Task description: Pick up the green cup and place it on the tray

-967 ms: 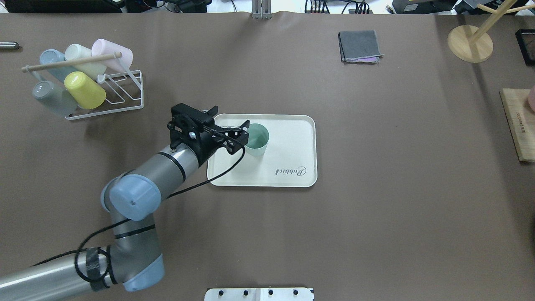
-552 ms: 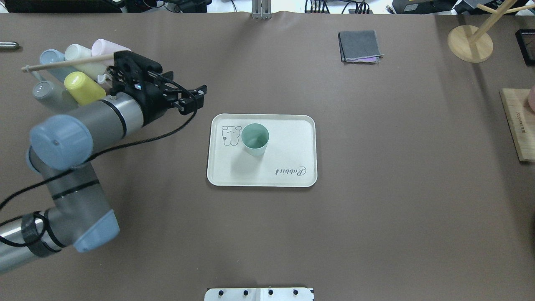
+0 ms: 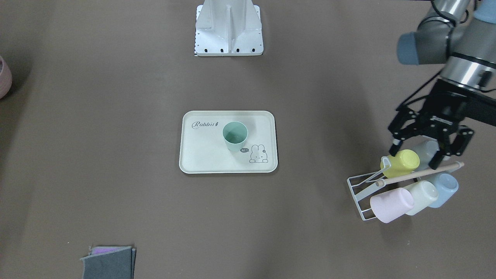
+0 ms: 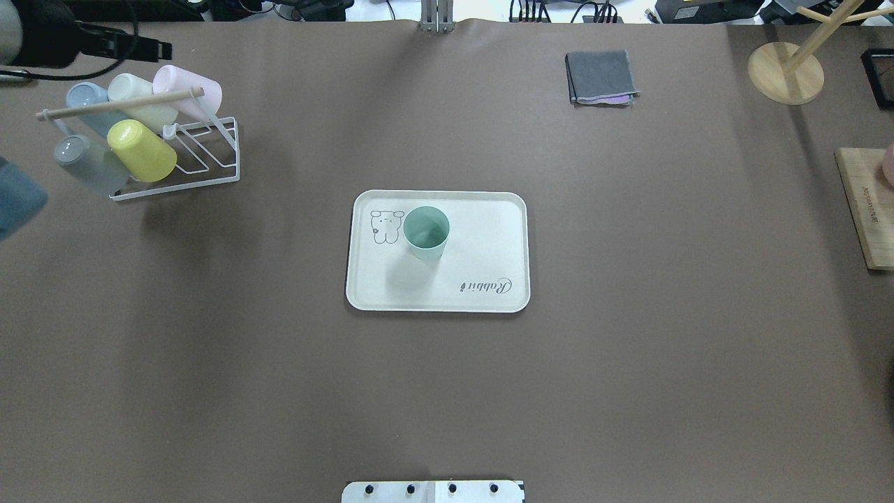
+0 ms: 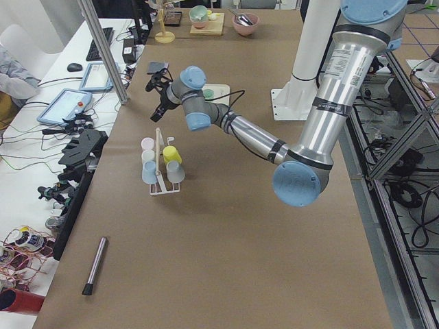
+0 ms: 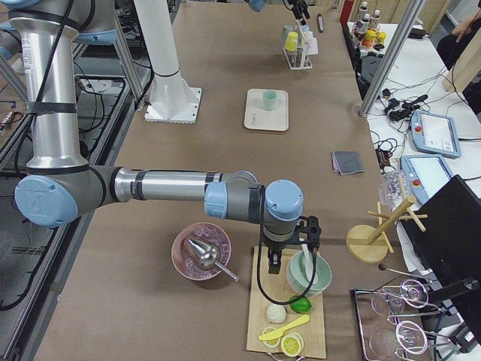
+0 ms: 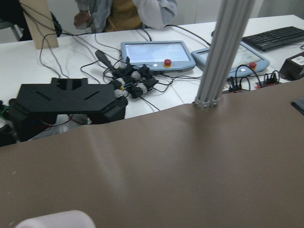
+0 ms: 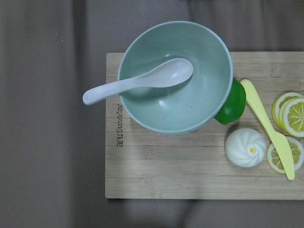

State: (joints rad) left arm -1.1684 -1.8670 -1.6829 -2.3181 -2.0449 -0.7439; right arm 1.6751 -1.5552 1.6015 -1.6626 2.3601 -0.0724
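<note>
The green cup (image 4: pixel 426 232) stands upright on the cream tray (image 4: pixel 489 290), next to the bunny drawing; it also shows in the front-facing view (image 3: pixel 235 135) on the tray (image 3: pixel 201 157). My left gripper (image 3: pixel 416 155) is open and empty, far from the tray, above the cup rack; in the overhead view only its tip (image 4: pixel 150 49) shows at the top left. My right gripper (image 6: pixel 289 256) shows only in the exterior right view, above a wooden board, and it is open.
A white wire rack (image 4: pixel 209 157) with several cups, among them a yellow-green one (image 4: pixel 143 150), stands at the far left. A folded grey cloth (image 4: pixel 601 77) lies at the back. A wooden stand (image 4: pixel 786 70) and board (image 4: pixel 866 209) are at the right. A mint bowl (image 8: pixel 175 76) holds a spoon.
My left gripper has let go of the green cup and pulled back from the tray, moving left and away to above the cup rack. The cup stays upright on the tray.
</note>
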